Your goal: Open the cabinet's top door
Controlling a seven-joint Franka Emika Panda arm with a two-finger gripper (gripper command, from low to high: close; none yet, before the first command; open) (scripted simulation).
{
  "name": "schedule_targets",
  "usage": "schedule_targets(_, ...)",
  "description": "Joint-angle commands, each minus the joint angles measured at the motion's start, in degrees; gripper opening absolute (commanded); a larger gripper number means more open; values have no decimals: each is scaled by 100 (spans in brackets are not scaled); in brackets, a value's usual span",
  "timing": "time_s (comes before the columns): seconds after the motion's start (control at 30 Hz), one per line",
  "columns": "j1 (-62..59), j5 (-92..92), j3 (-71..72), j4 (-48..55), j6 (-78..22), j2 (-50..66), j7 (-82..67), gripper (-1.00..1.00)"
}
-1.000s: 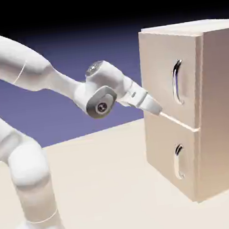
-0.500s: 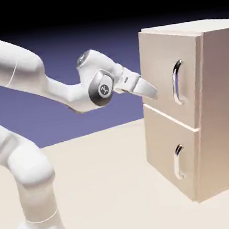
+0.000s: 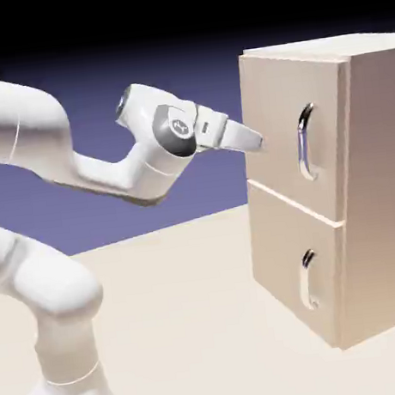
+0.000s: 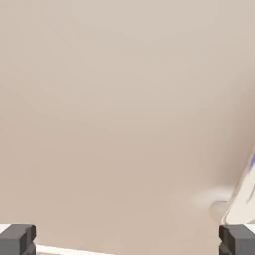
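Grey finger pads point(image 4: 18, 238) sit far apart at the hand view's lower corners, so we find the gripper point(image 3: 255, 142) released and empty, near the cabinet point(image 3: 384, 214) at the upper part of its front. We judge the top door point(image 3: 274, 119) shut and its handle point(image 3: 305, 141) ungrasped, lying beyond the fingertips toward the front's other edge. Reaching, grasping and pulling remain.
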Motion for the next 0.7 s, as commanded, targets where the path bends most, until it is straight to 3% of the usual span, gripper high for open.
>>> schedule_targets(0.0,73,-250,-86,23,-20,-41,184,0)
schedule_targets(0.67,1533,-5233,-1813,491,-410,-866,3857,0)
